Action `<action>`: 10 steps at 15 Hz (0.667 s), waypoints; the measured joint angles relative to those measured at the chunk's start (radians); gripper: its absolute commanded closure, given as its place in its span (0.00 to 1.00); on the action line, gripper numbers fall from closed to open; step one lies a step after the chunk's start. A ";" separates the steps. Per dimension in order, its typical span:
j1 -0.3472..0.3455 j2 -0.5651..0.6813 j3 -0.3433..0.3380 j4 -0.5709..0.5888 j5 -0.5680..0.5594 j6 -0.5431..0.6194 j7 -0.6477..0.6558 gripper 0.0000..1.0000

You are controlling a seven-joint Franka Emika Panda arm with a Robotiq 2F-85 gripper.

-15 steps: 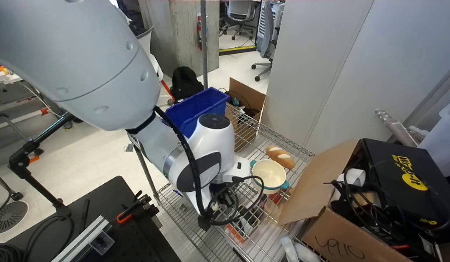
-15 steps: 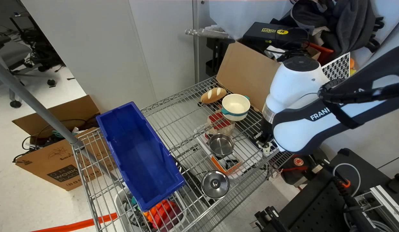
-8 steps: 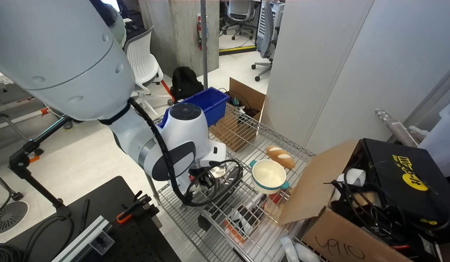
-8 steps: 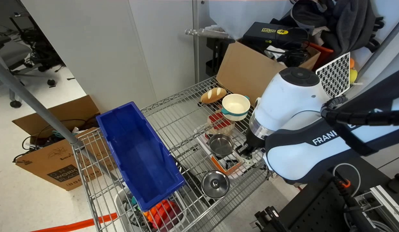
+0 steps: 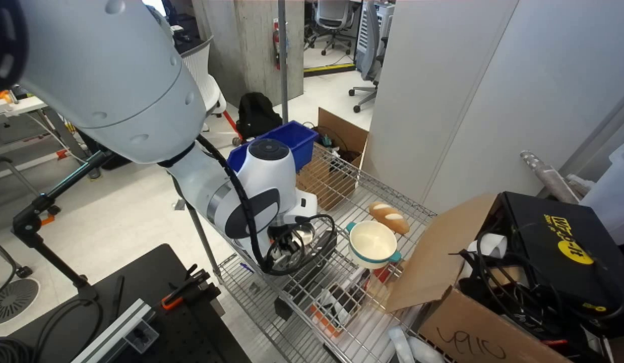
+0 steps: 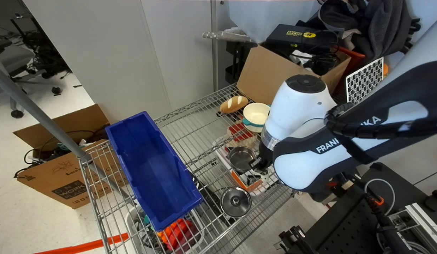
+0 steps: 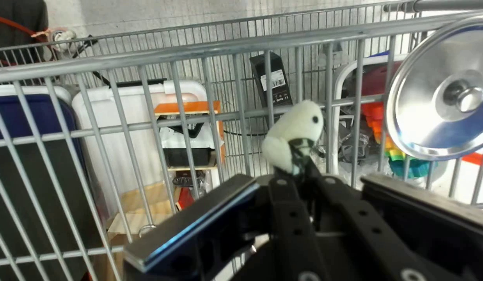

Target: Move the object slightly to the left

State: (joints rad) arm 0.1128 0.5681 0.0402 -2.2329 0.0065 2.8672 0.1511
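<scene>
A small white toy-like object (image 7: 304, 117) with a dark dot and a dark patch is between my fingertips in the wrist view. My gripper (image 7: 297, 171) is shut on its lower end. In an exterior view the gripper (image 6: 258, 165) points down over the wire shelf, right beside the steel pot (image 6: 239, 160). The white object (image 6: 264, 176) shows there as a small pale shape below the fingers. It hangs over the shelf in the wrist view; I cannot tell whether it touches the wires. In an exterior view (image 5: 287, 242) the cable and wrist largely hide the gripper.
A steel lid (image 6: 236, 201) lies near the shelf's front edge and shows in the wrist view (image 7: 425, 117). A cream and teal pot (image 5: 373, 243) and a bread loaf (image 5: 389, 218) stand farther back. A blue bin (image 6: 158, 169) and an open cardboard box (image 5: 443, 252) flank them.
My gripper has moved leftward across the shelf in an exterior view, carrying the white object from the right side to beside the steel pot. The shelf items have not moved.
</scene>
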 measured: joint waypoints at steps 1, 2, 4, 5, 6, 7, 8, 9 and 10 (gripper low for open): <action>0.000 0.011 0.000 0.012 0.001 -0.014 0.001 0.98; 0.000 0.021 0.000 0.023 0.003 -0.025 0.004 0.98; 0.000 0.036 0.000 0.041 0.009 -0.054 0.011 0.92; 0.000 0.041 0.000 0.048 0.016 -0.068 0.014 0.66; 0.000 0.046 0.000 0.056 0.023 -0.086 0.015 0.64; 0.000 0.048 0.000 0.061 0.027 -0.102 0.018 0.58; 0.000 0.050 0.000 0.066 0.032 -0.115 0.021 0.52; 0.000 0.052 0.000 0.070 0.035 -0.124 0.022 0.43; 0.000 0.054 0.000 0.074 0.036 -0.126 0.023 0.37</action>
State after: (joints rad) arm 0.1128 0.6218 0.0402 -2.1586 0.0421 2.7411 0.1742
